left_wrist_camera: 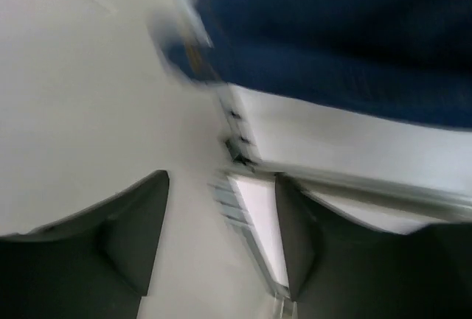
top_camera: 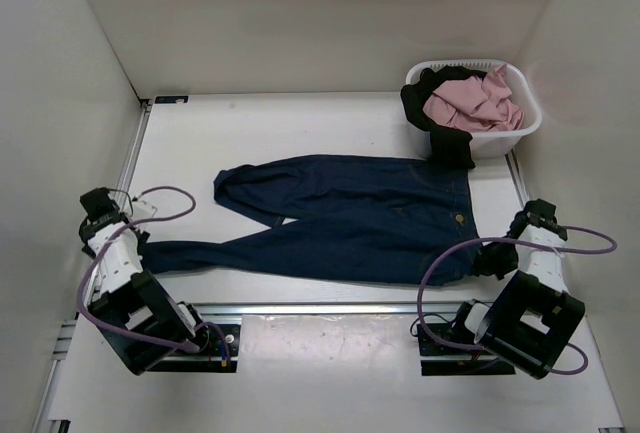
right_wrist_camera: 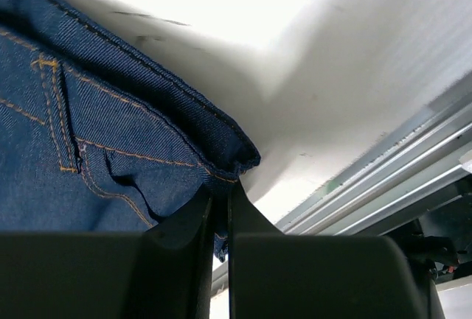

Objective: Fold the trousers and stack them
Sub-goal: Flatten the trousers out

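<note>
- Top view: the trousers (top_camera: pixel 350 218) lie flat across the table (top_camera: pixel 300 123), waistband to the right and legs running left, with the far leg bent back on itself.
- A white basket (top_camera: pixel 530 118) sits in the far right corner, just beyond the waistband. It holds a pink garment (top_camera: pixel 475 103), and a black garment (top_camera: pixel 440 133) hangs over its rim, reaching the table near the waistband.
- White walls (top_camera: pixel 60 73) close in three sides, and bare table lies open beyond the legs.
- The left gripper (top_camera: pixel 135 235) hangs just beside the near leg's cuff. The right gripper (top_camera: pixel 488 258) sits at the waistband's near corner.
- Left wrist view, blurred: the left gripper (left_wrist_camera: pixel 221 238) has its fingers spread wide with nothing between them. It is above the metal rail (left_wrist_camera: pixel 243 208), and the trousers (left_wrist_camera: pixel 354 46) are ahead.
- Right wrist view: the right gripper (right_wrist_camera: pixel 220 208) is pinched narrow on the edge of the trousers (right_wrist_camera: pixel 88 149) at the waistband, with the rail (right_wrist_camera: pixel 398 164) alongside.
</note>
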You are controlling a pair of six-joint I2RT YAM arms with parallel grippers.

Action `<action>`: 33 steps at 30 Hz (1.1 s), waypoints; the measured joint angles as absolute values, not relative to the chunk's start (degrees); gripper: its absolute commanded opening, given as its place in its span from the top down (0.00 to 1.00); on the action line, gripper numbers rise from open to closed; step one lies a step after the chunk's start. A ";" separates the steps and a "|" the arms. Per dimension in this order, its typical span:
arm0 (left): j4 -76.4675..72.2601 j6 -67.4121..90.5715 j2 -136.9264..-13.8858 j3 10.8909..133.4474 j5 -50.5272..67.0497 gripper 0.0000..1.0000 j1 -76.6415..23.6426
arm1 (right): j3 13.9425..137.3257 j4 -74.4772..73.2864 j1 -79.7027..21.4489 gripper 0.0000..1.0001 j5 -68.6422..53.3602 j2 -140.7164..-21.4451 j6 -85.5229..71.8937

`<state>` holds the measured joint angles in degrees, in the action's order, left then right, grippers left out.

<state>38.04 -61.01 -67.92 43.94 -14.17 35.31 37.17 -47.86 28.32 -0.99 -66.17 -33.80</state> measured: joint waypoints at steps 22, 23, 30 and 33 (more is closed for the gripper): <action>55.46 -46.70 -96.31 68.42 7.29 0.08 39.38 | 36.64 -47.88 31.07 1.00 -3.64 -69.82 -29.21; 55.40 -45.47 -98.52 68.42 7.77 0.08 39.00 | 36.64 -47.88 31.07 1.00 -3.64 -69.82 -29.10; 53.49 -40.21 -104.79 71.24 9.04 0.14 35.05 | 36.64 -47.88 31.07 1.00 -3.64 -69.82 -28.69; 52.14 -38.89 -106.26 71.13 7.77 0.42 33.06 | 36.64 -47.86 31.07 1.00 -3.64 -69.82 -28.49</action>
